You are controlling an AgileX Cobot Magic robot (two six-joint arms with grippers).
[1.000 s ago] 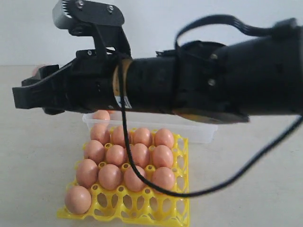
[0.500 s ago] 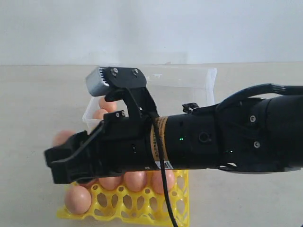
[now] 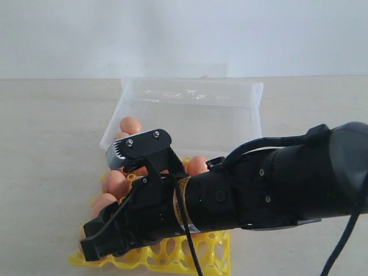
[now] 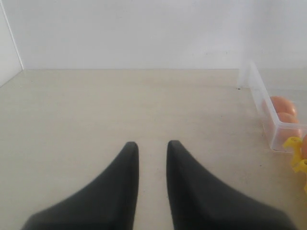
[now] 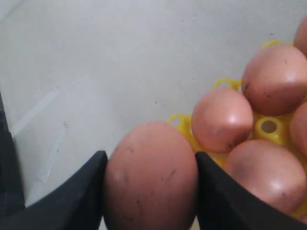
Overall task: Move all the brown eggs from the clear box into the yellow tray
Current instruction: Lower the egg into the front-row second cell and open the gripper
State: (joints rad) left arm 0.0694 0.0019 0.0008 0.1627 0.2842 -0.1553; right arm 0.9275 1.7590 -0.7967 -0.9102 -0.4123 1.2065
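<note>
R gripper (image 3: 99, 246) pinches one brown egg (image 5: 151, 187) betw both fingers. It has dropped from high up a sec ago to low over the yellow tray (image 3: 172, 260), near-left edge (release looks imminent). Farther back, clear box (image 3: 256, 109) keeps at least two eggs (image 3: 130, 125). L gripper (image 4: 148, 148): slightly parted, empty.
</note>
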